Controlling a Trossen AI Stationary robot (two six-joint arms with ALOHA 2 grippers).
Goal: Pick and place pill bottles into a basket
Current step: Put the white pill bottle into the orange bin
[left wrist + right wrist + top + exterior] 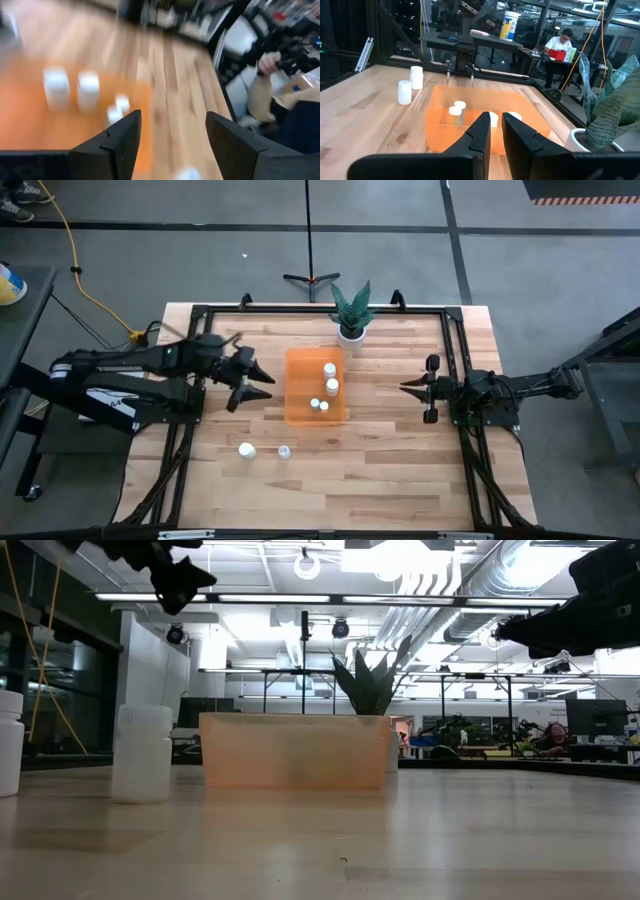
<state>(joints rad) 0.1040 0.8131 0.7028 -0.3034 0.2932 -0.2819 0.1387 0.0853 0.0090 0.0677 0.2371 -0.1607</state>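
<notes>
The tabletop [400, 480] is carrying everything, with the basket [315, 385] sitting at its centre in the high view. The basket is looking like thin, stiff plastic and is needing no handling. Four pill bottles [330, 370] are lying inside it; two more [247, 450] are standing on bare wood at about 7 o'clock from the basket, close together but apart. These are judged light, rigid and smooth-sided, so likely to tip or slip; gripping across the body below the cap is advised.

The potted plant [351, 310] is standing at 1 o'clock from the basket, just beside its far corner, well clear of the two loose bottles. Nothing is blocking an approach from above.

The left pincer [262, 380] is hovering at 9 o'clock from the basket, spread wide and carrying nothing. The right pincer [408, 387] is waiting at 3 o'clock, nearly closed and empty.
</notes>
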